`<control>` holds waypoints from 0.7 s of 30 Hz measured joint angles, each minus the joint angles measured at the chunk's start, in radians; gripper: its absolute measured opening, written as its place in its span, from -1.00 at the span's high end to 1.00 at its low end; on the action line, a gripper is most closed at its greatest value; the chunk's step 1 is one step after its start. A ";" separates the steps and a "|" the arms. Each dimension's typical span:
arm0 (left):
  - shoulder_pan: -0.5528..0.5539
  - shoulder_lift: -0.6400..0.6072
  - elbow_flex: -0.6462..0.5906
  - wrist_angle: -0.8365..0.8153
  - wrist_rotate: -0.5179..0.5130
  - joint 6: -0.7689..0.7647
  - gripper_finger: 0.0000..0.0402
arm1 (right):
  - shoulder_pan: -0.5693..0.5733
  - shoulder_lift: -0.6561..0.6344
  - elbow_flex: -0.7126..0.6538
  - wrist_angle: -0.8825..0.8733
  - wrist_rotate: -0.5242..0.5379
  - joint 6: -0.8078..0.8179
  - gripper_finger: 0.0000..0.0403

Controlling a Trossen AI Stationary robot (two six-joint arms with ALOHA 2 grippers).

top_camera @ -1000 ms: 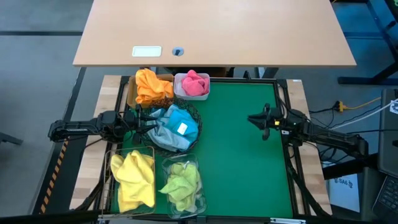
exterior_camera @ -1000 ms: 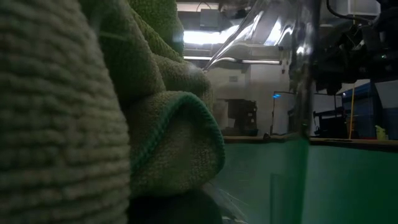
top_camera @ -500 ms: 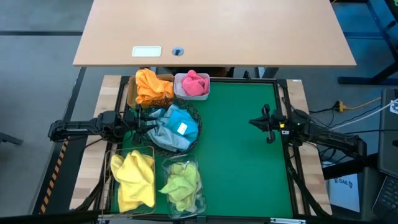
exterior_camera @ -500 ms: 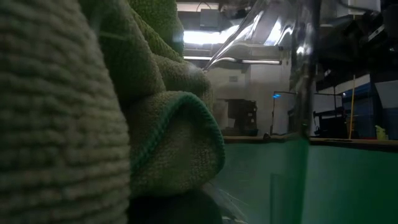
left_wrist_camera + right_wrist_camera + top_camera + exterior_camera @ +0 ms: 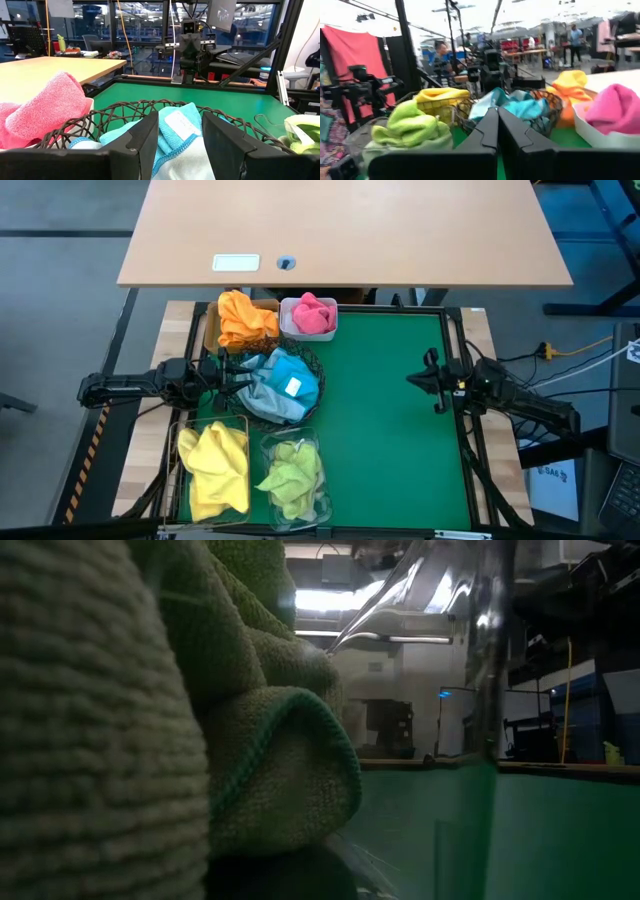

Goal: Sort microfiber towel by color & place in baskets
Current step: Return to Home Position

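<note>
All towels lie in baskets along the table's left side. The orange towels fill the tan box, and the pink ones the white tub. The blue towels are in the black mesh bowl, the yellow ones in the wire basket, and the olive-green ones in the clear tub. My left gripper hovers open at the bowl's left rim. My right gripper is shut and holds nothing, over the mat near the right edge.
The green mat lies bare between the baskets and the right arm. A light wooden desk stands beyond the far edge. In the low view the green towel fills the picture's left. People show far off in the room.
My right gripper has drawn back a little toward the table's right edge, closing and rising a little. The towels and baskets lie as they did.
</note>
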 joint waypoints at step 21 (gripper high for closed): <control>0.000 0.000 0.000 0.000 0.000 0.000 0.28 | -0.001 0.002 0.000 -0.126 0.113 0.049 0.97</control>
